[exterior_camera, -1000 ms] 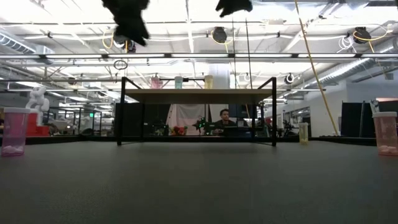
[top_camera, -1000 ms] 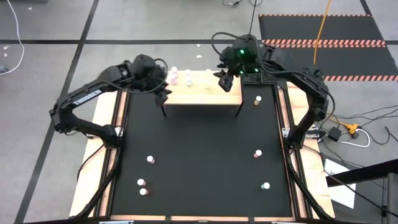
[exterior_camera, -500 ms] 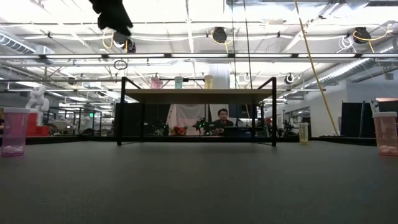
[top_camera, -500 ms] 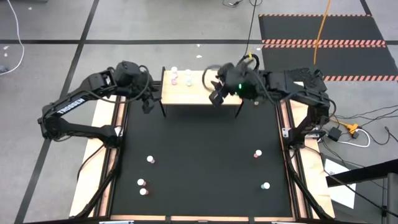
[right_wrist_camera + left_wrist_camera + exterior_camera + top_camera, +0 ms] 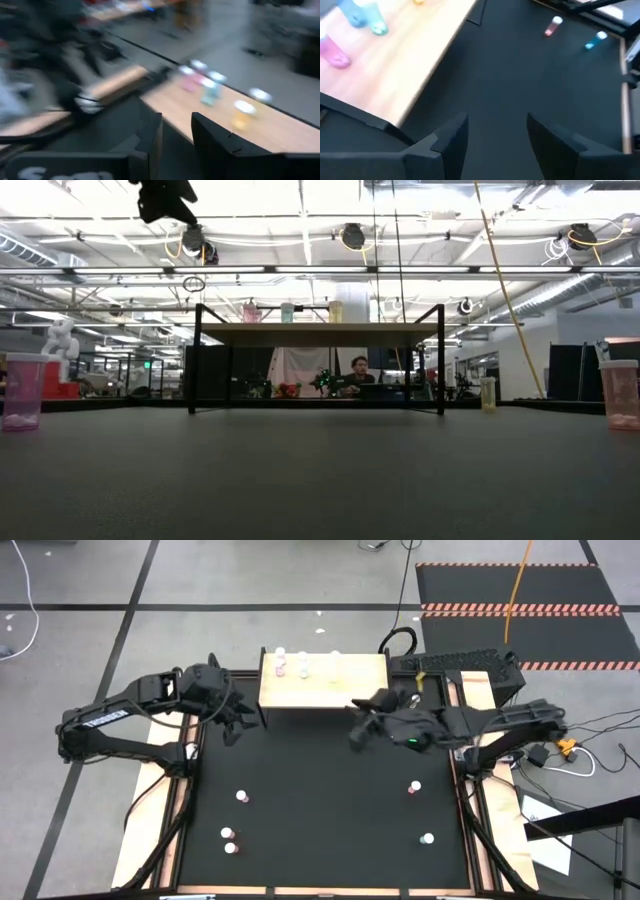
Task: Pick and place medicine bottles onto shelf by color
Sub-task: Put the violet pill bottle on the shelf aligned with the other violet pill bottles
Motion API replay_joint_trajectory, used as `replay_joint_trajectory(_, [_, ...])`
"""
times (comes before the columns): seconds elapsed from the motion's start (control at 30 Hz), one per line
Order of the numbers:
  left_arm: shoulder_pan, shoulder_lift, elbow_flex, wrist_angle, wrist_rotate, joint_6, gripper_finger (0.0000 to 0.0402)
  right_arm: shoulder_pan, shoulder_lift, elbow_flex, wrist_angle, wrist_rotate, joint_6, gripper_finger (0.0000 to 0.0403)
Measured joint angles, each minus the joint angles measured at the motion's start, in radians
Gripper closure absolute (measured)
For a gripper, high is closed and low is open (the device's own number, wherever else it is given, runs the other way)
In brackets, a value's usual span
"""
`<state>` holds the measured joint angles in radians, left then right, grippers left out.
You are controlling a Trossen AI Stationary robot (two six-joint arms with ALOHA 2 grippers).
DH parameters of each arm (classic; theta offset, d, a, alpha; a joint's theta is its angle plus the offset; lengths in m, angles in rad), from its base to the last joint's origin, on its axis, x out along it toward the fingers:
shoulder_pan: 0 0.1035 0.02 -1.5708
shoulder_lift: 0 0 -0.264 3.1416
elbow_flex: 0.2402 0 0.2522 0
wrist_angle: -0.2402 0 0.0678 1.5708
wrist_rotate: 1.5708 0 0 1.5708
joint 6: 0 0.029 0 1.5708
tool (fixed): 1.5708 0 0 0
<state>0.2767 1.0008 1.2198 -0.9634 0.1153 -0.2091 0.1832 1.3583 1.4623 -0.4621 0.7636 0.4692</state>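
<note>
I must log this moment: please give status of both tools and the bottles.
Left tool open, empty, beside shelf. Right tool open, empty, over mat in front of shelf. Six bottles on shelf; others on mat, nearest pink one. Nothing in the way.

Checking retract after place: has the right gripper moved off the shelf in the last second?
Yes. In the high view the right gripper has left the shelf top and now hangs over the black mat in front of it.

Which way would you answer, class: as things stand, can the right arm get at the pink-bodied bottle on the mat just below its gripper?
Probably yes. The right gripper hangs empty with fingers apart over bare mat. The bottle stands alone there, nothing between. The left gripper waits by the shelf.
</note>
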Motion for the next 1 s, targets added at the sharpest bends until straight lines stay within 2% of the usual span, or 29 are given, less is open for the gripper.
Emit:
replay_joint_trajectory(0.07, [-0.035, 0.002, 0.000, 0.001, -0.003, -0.068, 0.0199, 0.016, -0.078, -0.120, 0.180, -0.088, -0.081, 0.0305])
replay_joint_trajectory(0.13, [-0.072, 0.018, 0.000, 0.022, -0.005, -0.151, 0.0199, 0.020, -0.147, -0.233, 0.366, -0.231, -0.116, 0.0305])
replay_joint_trajectory(0.23, [-0.137, 0.052, -0.001, 0.082, -0.075, -0.268, 0.0199, 0.021, -0.227, -0.396, 0.625, -0.436, -0.098, 0.0306])
replay_joint_trajectory(0.3, [-0.184, 0.077, -0.001, 0.135, -0.140, -0.335, 0.0199, 0.029, -0.261, -0.499, 0.790, -0.499, -0.034, 0.0312])
replay_joint_trajectory(0.4, [-0.276, 0.098, -0.001, 0.165, -0.249, -0.395, 0.0199, 0.056, -0.303, -0.649, 0.948, -0.501, 0.026, 0.0326])
replay_joint_trajectory(0.5, [-0.419, 0.109, -0.007, 0.115, -0.430, -0.511, 0.0199, 0.072, -0.322, -0.772, 1.069, -0.495, 0.051, 0.0340])
replay_joint_trajectory(0.63, [-0.652, 0.086, -0.075, 0.082, -0.722, -0.757, 0.0199, 0.088, -0.324, -0.874, 1.208, -0.439, 0.069, 0.0350])
replay_joint_trajectory(0.7, [-0.750, 0.080, -0.132, 0.069, -0.801, -0.898, 0.0199, 0.089, -0.325, -0.898, 1.240, -0.423, 0.073, 0.0350])
replay_joint_trajectory(0.77, [-0.824, 0.085, -0.197, 0.076, -0.817, -1.028, 0.0199, 0.089, -0.324, -0.903, 1.248, -0.423, 0.069, 0.0350])
replay_joint_trajectory(0.83, [-0.884, 0.094, -0.267, 0.083, -0.775, -1.118, 0.0199, 0.089, -0.325, -0.903, 1.255, -0.423, 0.062, 0.0350])
replay_joint_trajectory(1.0, [-1.005, 0.121, -0.406, 0.092, -0.701, -1.251, 0.0199, 0.085, -0.325, -0.903, 1.277, -0.423, 0.022, 0.0350])
